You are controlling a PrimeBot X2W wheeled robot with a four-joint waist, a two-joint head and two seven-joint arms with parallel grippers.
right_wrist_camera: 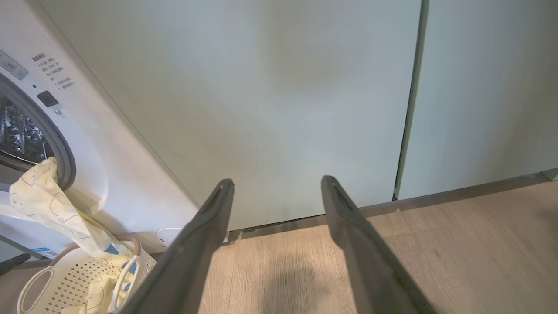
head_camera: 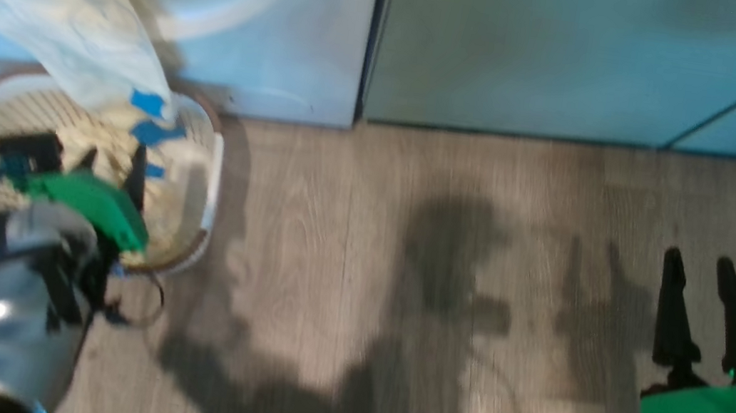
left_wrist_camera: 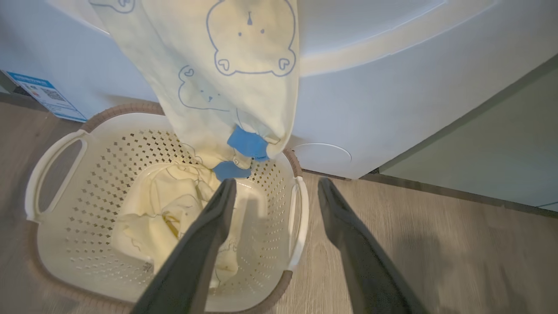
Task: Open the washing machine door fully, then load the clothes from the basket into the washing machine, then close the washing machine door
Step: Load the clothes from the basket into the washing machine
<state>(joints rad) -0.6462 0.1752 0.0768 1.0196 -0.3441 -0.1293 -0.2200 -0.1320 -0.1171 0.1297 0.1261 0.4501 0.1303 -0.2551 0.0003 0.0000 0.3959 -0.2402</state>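
- While the left hand [left_wrist_camera: 277, 183] hovers at the basket [left_wrist_camera: 87, 187] with fingers spread and nothing between them, both fingers lie over the basket's inside; whether either finger touches cloth, cannot tell
- clothes [left_wrist_camera: 226, 78]: one pale yellow bear-print garment hangs from the washing machine [left_wrist_camera: 392, 96] opening down over the basket's far rim; blue piece [left_wrist_camera: 246, 144] at its lower end, just above the basket; second garment [left_wrist_camera: 165, 205] lies crumpled on the basket bottom
- basket stands on the floor just beside the machine front, brown rim close to the white panel; QR sticker [left_wrist_camera: 43, 93] off one side, round flap [left_wrist_camera: 322, 155] just past the other corner
- opening: grey gasket [right_wrist_camera: 64, 159] edge and steel drum [right_wrist_camera: 17, 131] uncovered in the right wrist view; hanging garment draped over the lower lip
- right hand [right_wrist_camera: 277, 181] released, fingers apart, empty; over bare floor facing the pale green cabinets [right_wrist_camera: 283, 109], well apart from the basket
- open room: wide bare floor between the two hands; cabinet base edge bounds its far side; head view blurred
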